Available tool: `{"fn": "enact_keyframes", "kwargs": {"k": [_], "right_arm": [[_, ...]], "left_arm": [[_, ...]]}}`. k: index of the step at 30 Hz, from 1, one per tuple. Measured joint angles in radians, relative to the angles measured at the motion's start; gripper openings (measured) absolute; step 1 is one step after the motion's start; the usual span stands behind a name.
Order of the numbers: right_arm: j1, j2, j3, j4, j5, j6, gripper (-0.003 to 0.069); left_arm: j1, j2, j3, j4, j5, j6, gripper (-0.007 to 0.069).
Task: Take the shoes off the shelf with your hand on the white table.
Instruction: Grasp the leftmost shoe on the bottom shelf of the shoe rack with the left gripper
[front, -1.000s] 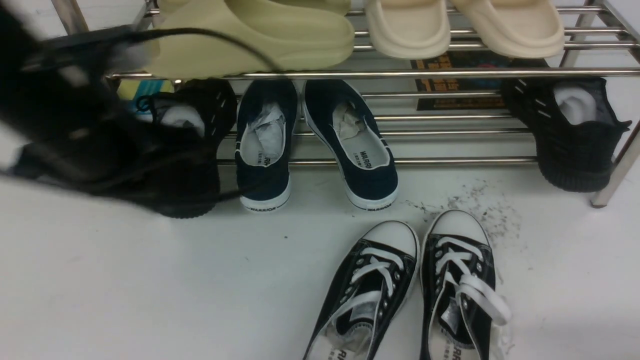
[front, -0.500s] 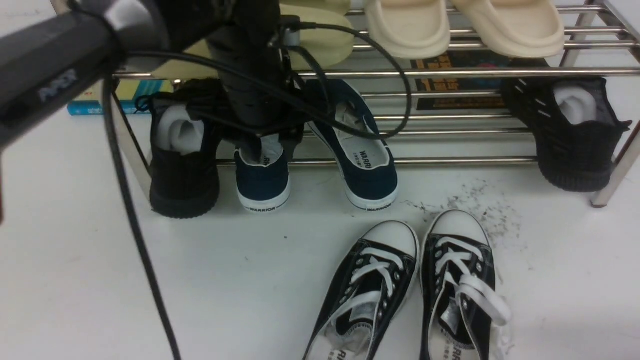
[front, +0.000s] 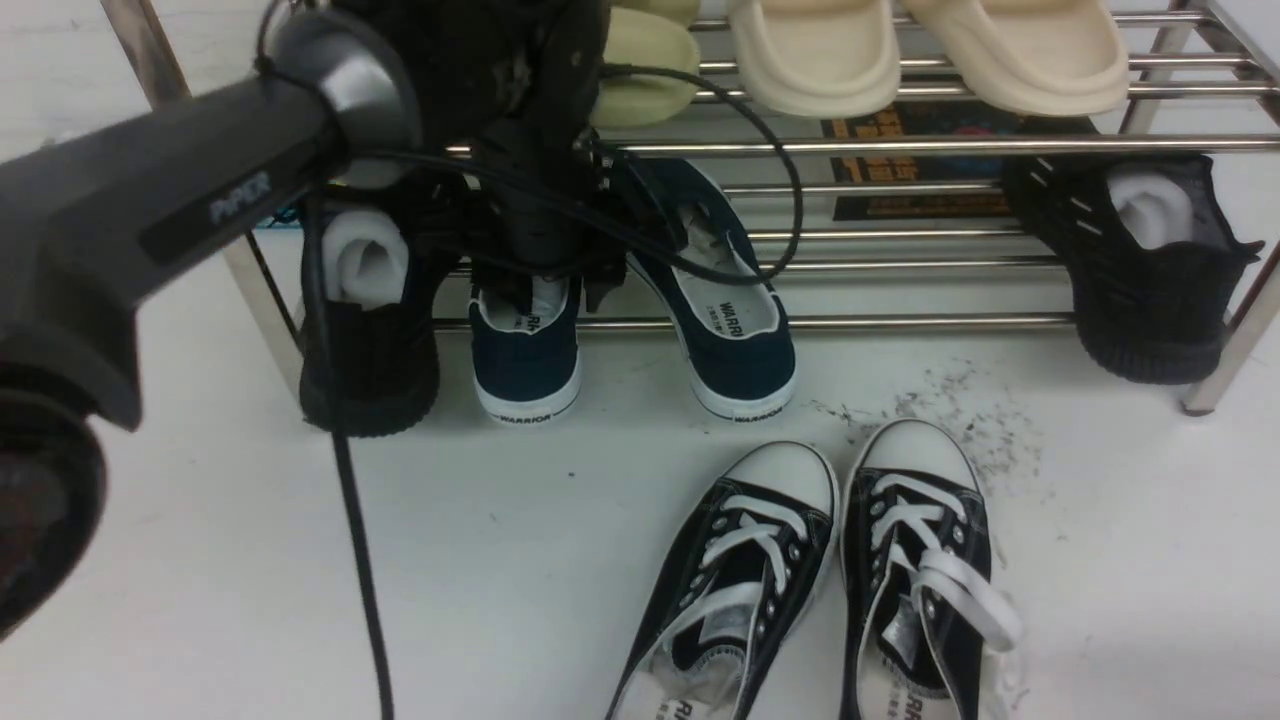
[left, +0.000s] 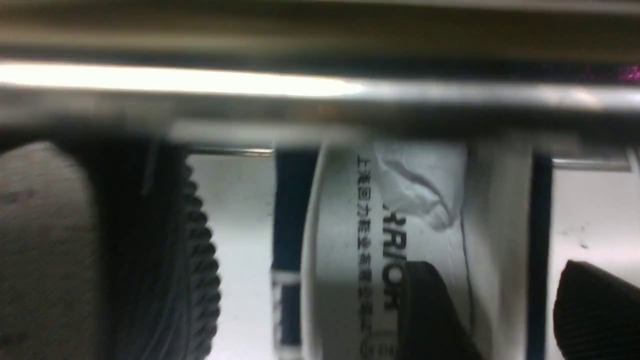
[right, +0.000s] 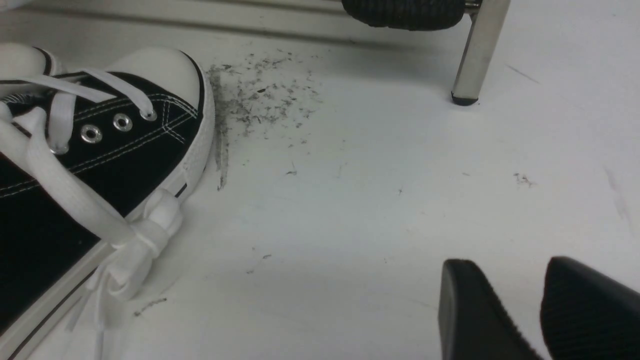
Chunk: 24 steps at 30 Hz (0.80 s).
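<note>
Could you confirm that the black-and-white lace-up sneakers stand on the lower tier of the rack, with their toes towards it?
Not quite: the black-and-white lace-up sneakers are on the white table, as the front view shows, toes towards the rack.

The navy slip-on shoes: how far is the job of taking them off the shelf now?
Neither navy shoe is out on the white table yet; both are on the shelf. In hand: the left fingers stand open at one navy shoe, one inside its opening, one outside. Left: grip it, bring it out, then its mate.
</note>
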Motion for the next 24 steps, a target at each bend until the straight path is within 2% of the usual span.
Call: {"fn": "enact_keyframes", "kwargs": {"k": [4,6,10,12,14,18,24], "right_arm": [[0.000,0.000,0.000,0.000,0.000,0.000,0.0240],[0.000,0.000,0.000,0.000,0.000,0.000,0.0240],[0.000,0.000,0.000,0.000,0.000,0.000,0.0240],[0.000,0.000,0.000,0.000,0.000,0.000,0.0240],[0.000,0.000,0.000,0.000,0.000,0.000,0.0240],[0.000,0.000,0.000,0.000,0.000,0.000,0.0240],[0.000,0.000,0.000,0.000,0.000,0.000,0.0240]], "left_arm": [[0.000,0.028,0.000,0.017,-0.036,-0.020,0.0371],[0.000,0.044,0.000,0.058,-0.057,-0.063,0.0337],[-0.001,0.050,0.000,0.086,-0.067,-0.090,0.0184],[-0.003,0.049,0.000,0.074,-0.067,-0.067,0.0067],[-0.003,0.043,0.000,0.057,-0.066,-0.030,0.0038],[0.005,-0.003,0.001,-0.025,-0.029,0.069,0.0029],[0.000,-0.100,0.002,-0.129,0.081,0.138,0.0029]]}}
